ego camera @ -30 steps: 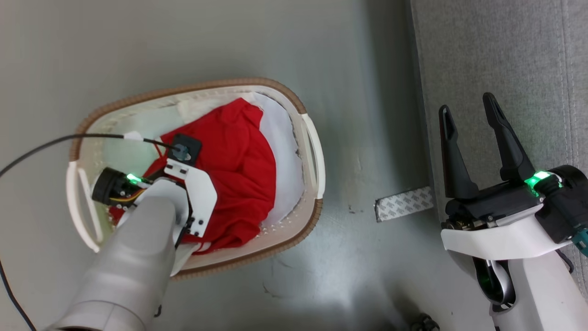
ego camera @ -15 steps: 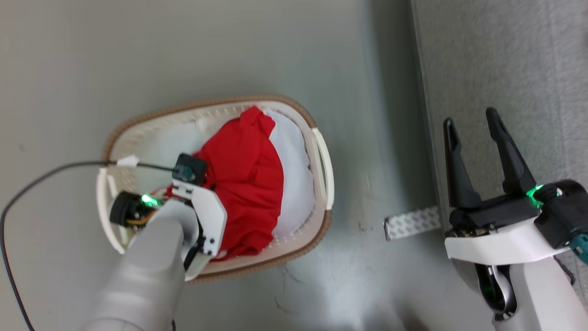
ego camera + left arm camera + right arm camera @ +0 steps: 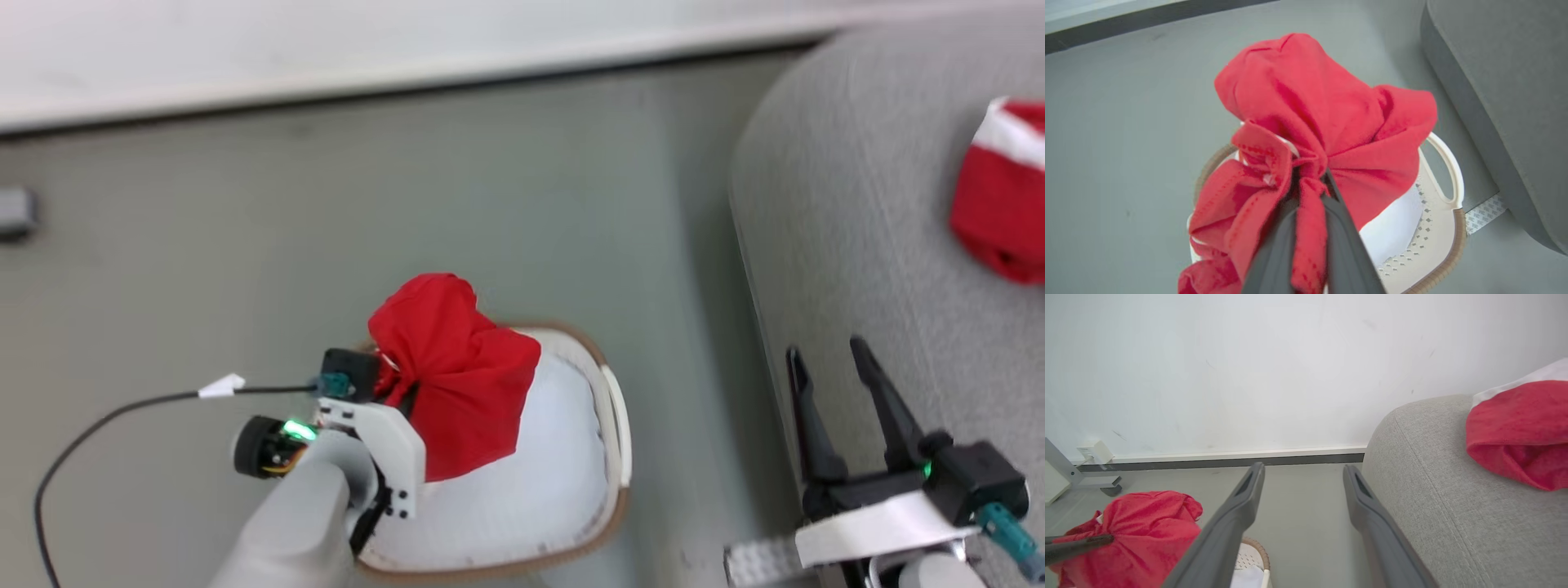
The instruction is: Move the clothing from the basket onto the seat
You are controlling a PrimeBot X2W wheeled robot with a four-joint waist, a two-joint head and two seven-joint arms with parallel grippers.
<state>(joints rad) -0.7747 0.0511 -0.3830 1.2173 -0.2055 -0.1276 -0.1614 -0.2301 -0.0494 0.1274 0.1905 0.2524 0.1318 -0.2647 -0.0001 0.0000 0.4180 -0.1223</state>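
Observation:
My left gripper is shut on a bunched red garment and holds it up over the cream basket; the cloth hangs around the dark fingers. A pale white sheet lines the basket's inside. Another red garment with a white band lies on the grey seat at the far right, also seen as red cloth in the right wrist view. My right gripper stands open beside the seat's edge, nothing between its fingers.
Grey floor surrounds the basket, with a white wall and dark baseboard beyond. A strip of patterned tape lies on the floor by the seat. A black cable runs off my left wrist. A grey metal foot stands by the wall.
My left gripper closed on the red garment and lifted it out of the basket. The head camera tilted up, bringing the wall and the garment on the seat into view.

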